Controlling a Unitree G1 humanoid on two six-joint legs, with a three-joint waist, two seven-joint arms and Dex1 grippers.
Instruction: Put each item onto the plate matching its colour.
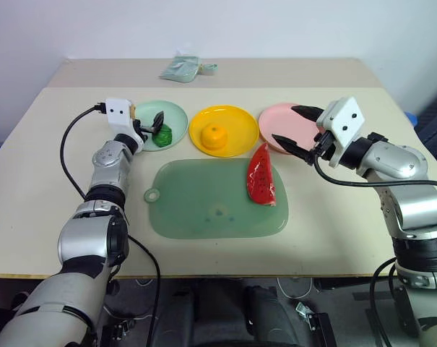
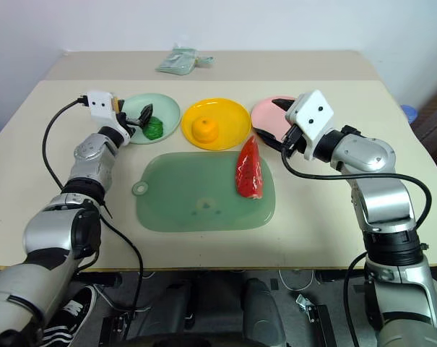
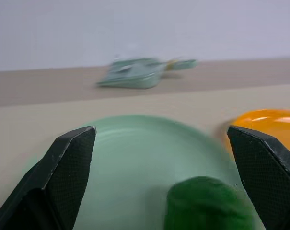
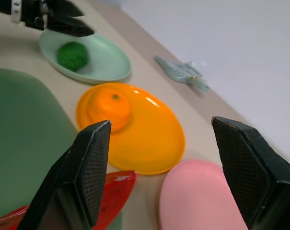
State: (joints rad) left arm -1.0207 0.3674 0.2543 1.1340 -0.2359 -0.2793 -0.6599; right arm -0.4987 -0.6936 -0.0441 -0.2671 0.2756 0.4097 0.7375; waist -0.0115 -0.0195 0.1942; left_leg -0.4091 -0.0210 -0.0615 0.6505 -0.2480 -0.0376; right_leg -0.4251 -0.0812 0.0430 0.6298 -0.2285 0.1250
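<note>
Left eye view looks down on a beige table [image 1: 45,188] with three plates in a row at the far side and a translucent green mat [image 1: 211,202] in front of them. The left gripper [image 1: 154,124] hangs over the left edge of the mint green plate [image 1: 171,114], its two black fingers spread apart and holding nothing. The dark-green ball [image 1: 165,134] lies on that plate, just beside the fingertips on their inner side, loose from them. In the left wrist view the ball [image 3: 207,203] sits low between the two open fingers [image 3: 70,167], with the plate's pale surface around it.

The orange fruit [image 1: 215,136] rests in the middle of the yellow plate [image 1: 236,119], apart from both grippers.

The right gripper [image 1: 292,127] hovers over the pink plate [image 1: 276,119], its fingers wide apart and empty. The watermelon slice [image 1: 260,176] lies on the right end of the mat, not on any plate, just in front of and below the right gripper and not touching it.

A crumpled clear wrapper [image 1: 180,69] lies at the far edge of the table, well behind the plates.
</note>
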